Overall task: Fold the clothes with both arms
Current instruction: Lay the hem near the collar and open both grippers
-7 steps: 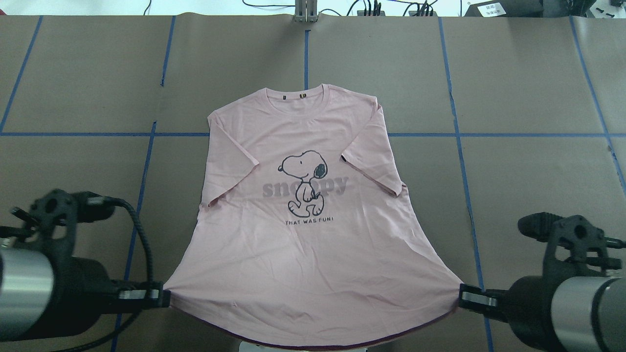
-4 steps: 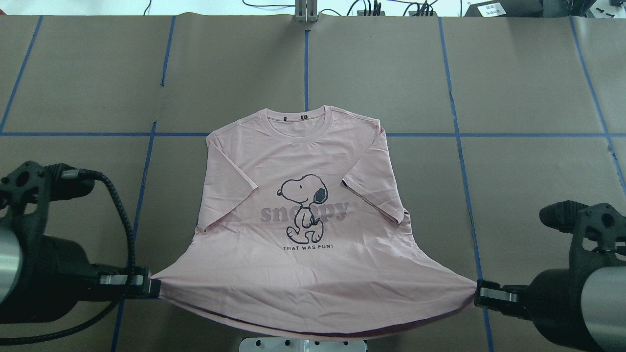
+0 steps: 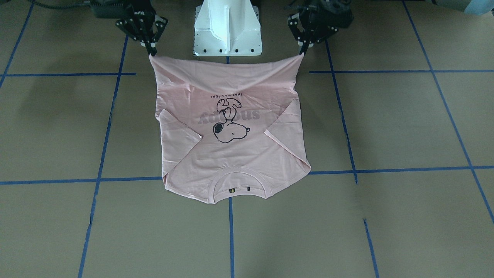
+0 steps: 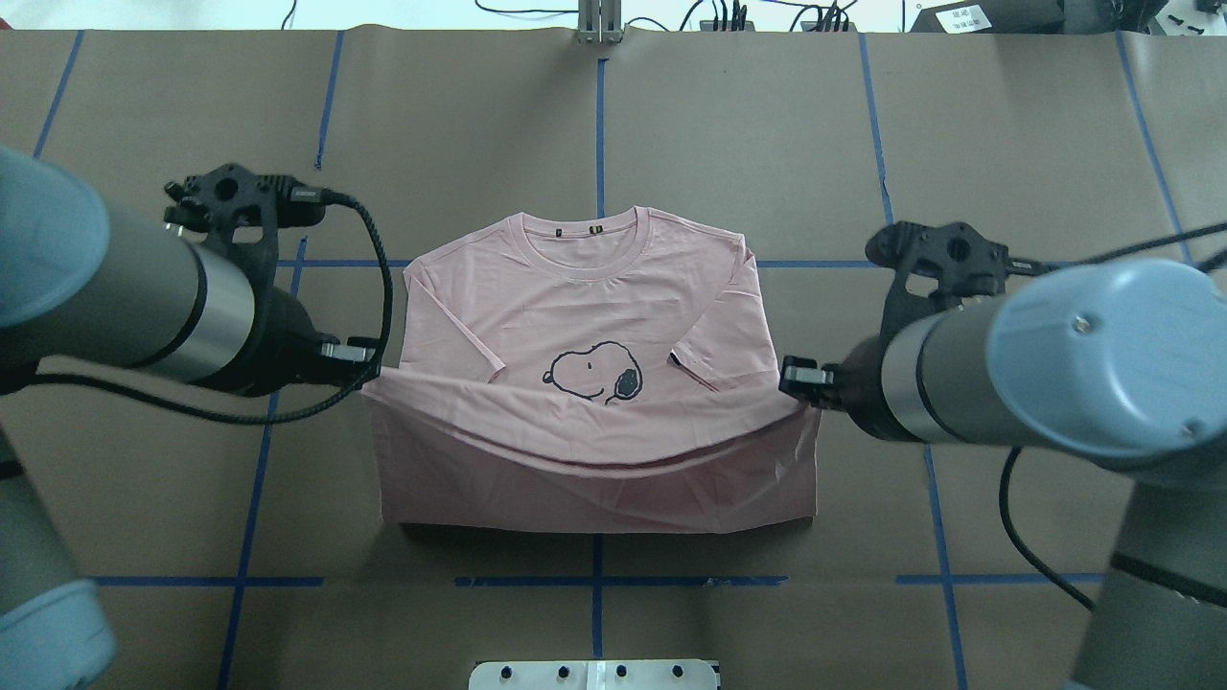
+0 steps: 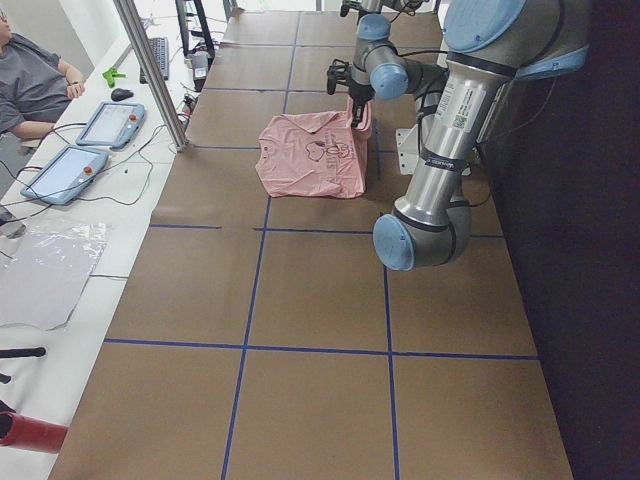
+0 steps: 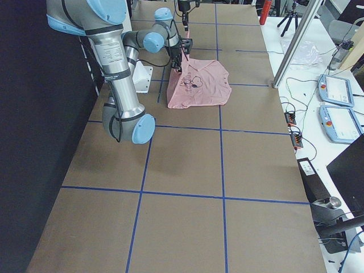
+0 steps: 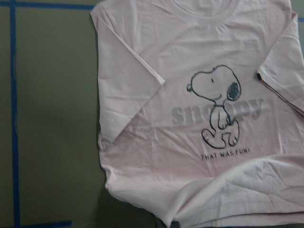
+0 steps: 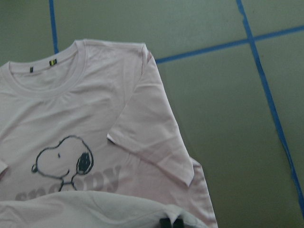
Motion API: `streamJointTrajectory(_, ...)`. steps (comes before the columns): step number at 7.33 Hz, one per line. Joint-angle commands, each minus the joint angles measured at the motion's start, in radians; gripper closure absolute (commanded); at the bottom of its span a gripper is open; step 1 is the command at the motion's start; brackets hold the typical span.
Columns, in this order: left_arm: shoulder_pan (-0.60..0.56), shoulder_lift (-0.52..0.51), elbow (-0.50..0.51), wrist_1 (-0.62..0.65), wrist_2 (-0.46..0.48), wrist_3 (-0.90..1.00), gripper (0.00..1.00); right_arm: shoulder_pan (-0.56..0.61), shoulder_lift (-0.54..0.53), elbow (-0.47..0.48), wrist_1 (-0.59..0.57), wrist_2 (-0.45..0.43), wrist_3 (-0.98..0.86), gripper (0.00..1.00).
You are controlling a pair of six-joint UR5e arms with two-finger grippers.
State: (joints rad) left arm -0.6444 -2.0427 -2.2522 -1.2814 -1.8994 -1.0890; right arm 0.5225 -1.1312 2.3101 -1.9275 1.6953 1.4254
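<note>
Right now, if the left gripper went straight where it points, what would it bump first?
Probably the pink T-shirt itself: the left gripper pinches its hem and points almost straight down. Depth is unclear.

Lighting even, diffuse, from overhead. Faint soft shadows on the table (image 3: 58, 96) in the front-facing view. 2 wrist views dim, green-tinted; T-shirt (image 7: 142, 156) print soft. Overhead view sharp. Side views black along 1 edge.

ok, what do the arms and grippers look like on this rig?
The left arm and right arm are silver-grey tubes with light blue joint caps and a white sticker on one link. The left gripper and right gripper are black, two-fingered, with small metal plates. A black cable leaves each wrist.
</note>
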Motion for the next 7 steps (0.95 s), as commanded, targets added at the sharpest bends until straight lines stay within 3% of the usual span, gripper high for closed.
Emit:
streamJointTrajectory(1,-0.116,-0.022,0.210,-0.157,0.010,0.089,1.00,0.160,0.091,-0.243,0.080,0.020,-0.104,1.00)
streamJointTrajectory(3,-0.142,-0.037,0.386,-0.308,0.034,0.106,1.00,0.192,0.114,-0.491,0.351,0.020,-0.117,1.00)
streamJointTrajectory(6,-0.143,-0.122,0.792,-0.661,0.084,0.107,1.00,0.221,0.246,-0.881,0.560,0.020,-0.160,1.00)
streamJointTrajectory(7,-0.143,-0.123,0.839,-0.705,0.086,0.106,1.00,0.221,0.252,-0.931,0.615,0.017,-0.158,1.00)
